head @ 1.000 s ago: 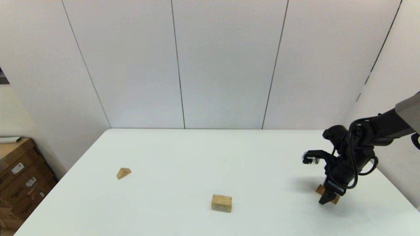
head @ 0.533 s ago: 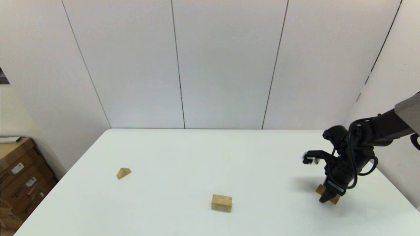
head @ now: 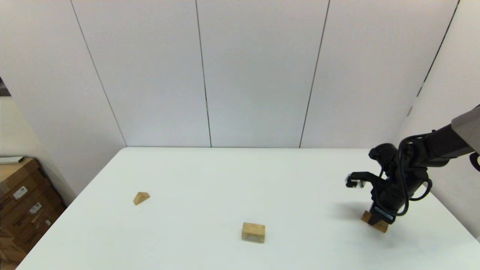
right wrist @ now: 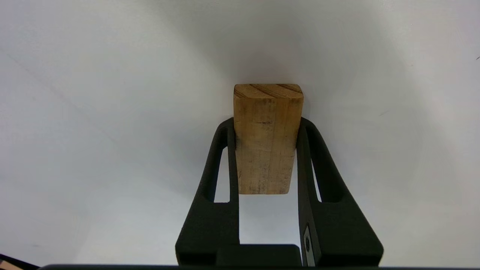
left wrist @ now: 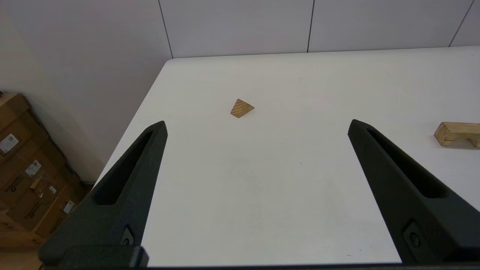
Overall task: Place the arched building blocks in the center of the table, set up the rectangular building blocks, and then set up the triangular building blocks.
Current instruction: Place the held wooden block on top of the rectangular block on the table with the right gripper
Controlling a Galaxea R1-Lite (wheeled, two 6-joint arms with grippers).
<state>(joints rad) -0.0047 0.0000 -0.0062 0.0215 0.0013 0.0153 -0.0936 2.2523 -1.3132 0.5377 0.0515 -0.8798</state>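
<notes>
On the right side of the white table (head: 210,176), my right gripper (head: 378,222) is shut on the rectangular block (head: 381,227). In the right wrist view the two fingers (right wrist: 225,150) press both long sides of this plain oblong block (right wrist: 267,142), which points away from the wrist. The arched block (head: 253,232) lies near the table's front middle, and its hollow side shows in the left wrist view (left wrist: 457,134). The small triangular block (head: 141,197) (left wrist: 242,108) rests on the left part of the table. My left gripper (left wrist: 257,125) is open and empty, back near the front left.
Cardboard boxes (head: 22,202) (left wrist: 26,168) are stacked on the floor beyond the table's left edge. A panelled wall stands behind the table's far edge and along its right side.
The right gripper's fingers have closed on the rectangular block. The arched and triangular blocks have not moved.
</notes>
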